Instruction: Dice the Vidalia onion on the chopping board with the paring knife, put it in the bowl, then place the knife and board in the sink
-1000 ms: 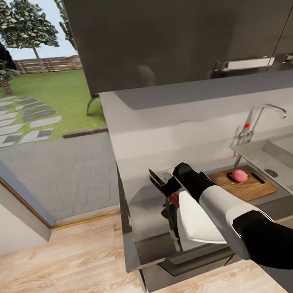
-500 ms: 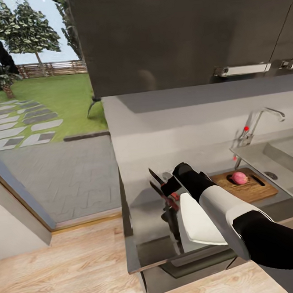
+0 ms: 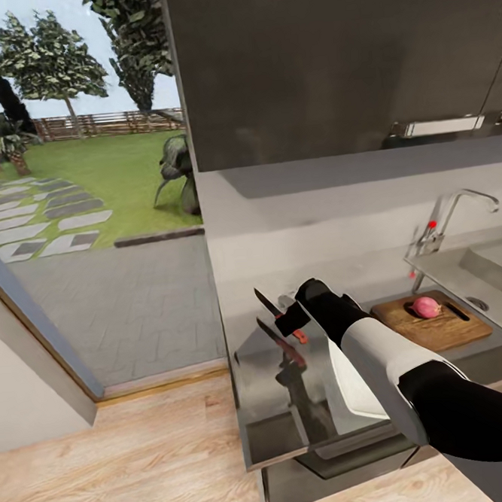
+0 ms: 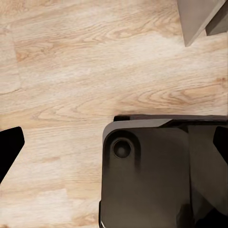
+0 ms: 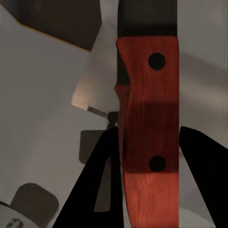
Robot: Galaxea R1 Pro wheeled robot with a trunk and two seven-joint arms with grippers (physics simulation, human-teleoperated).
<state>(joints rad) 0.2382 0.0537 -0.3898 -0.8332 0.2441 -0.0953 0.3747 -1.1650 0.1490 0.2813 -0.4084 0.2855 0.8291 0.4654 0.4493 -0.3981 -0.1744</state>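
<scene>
My right gripper [image 3: 293, 322] is shut on the paring knife [image 3: 270, 305] and holds it just above the grey countertop [image 3: 270, 400], with the dark blade pointing away from me. Up close, the red riveted knife handle [image 5: 149, 137] sits between the two dark fingers [image 5: 102, 185]. The pinkish Vidalia onion [image 3: 427, 307] lies on the brown chopping board [image 3: 453, 329] to the right. Just past the board is the sink [image 3: 501, 261] with its chrome tap [image 3: 448, 216]. The white bowl [image 3: 350, 383] stands on the counter, partly hidden by my right forearm. My left gripper [image 4: 114, 142] hangs open over the floor.
Dark upper cabinets [image 3: 327, 64] hang over the counter. The counter's left end [image 3: 233, 358] meets pale wood floor [image 3: 124, 465] and a glass wall onto a garden. My dark base [image 4: 156, 175] sits below the left gripper.
The whole view has shifted, so board and sink now sit further right in the picture. My right gripper still grips the knife at about the same place in view.
</scene>
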